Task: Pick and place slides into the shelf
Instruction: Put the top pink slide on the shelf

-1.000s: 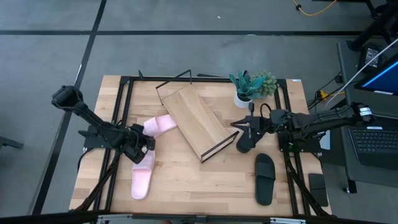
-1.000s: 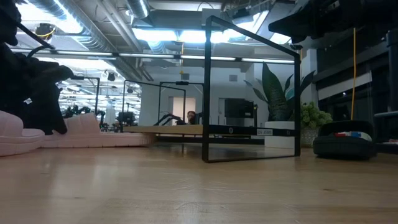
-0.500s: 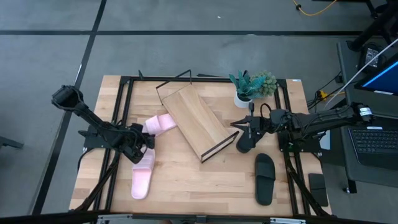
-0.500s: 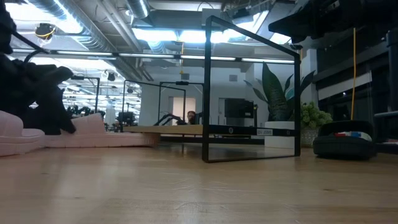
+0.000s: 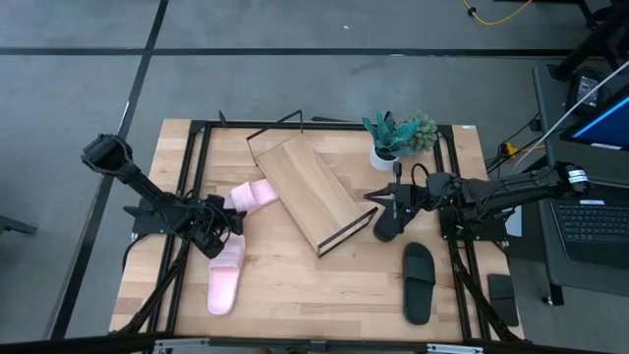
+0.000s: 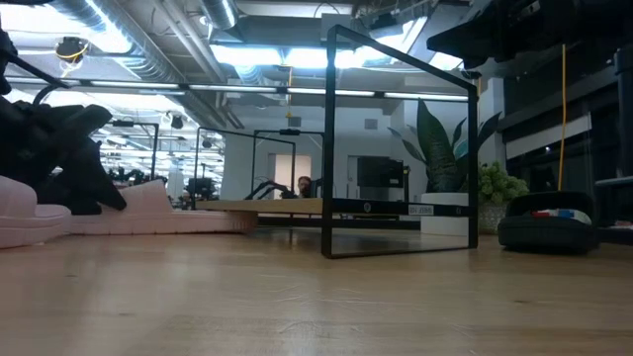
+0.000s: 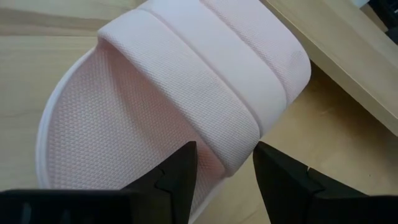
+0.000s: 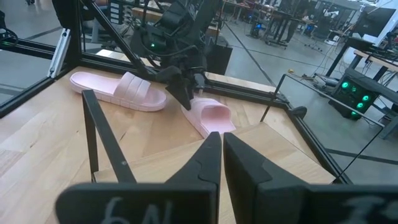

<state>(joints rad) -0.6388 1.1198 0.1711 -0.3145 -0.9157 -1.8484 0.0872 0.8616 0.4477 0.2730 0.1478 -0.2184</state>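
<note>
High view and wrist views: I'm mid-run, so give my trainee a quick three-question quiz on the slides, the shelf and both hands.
1. True or false: a slide already lies on the shelf.
2. The open left hand is poised over: A) a pink slide; B) the shelf; C) nothing.
3. Is the right hand open or shut?
Key: 1 false; 2 A; 3 shut.

A light wooden table (image 5: 295, 285) edged by a black metal frame carries a slanted wood-and-wire shelf (image 5: 308, 189) at its centre. 2 pale pink slides lie to the shelf's left, one (image 5: 253, 197) touching its edge, the other (image 5: 224, 277) nearer the front. 2 black slides (image 5: 418, 282) (image 5: 386, 224) lie to the right, and a small potted plant (image 5: 397, 138) stands at the back.
</note>
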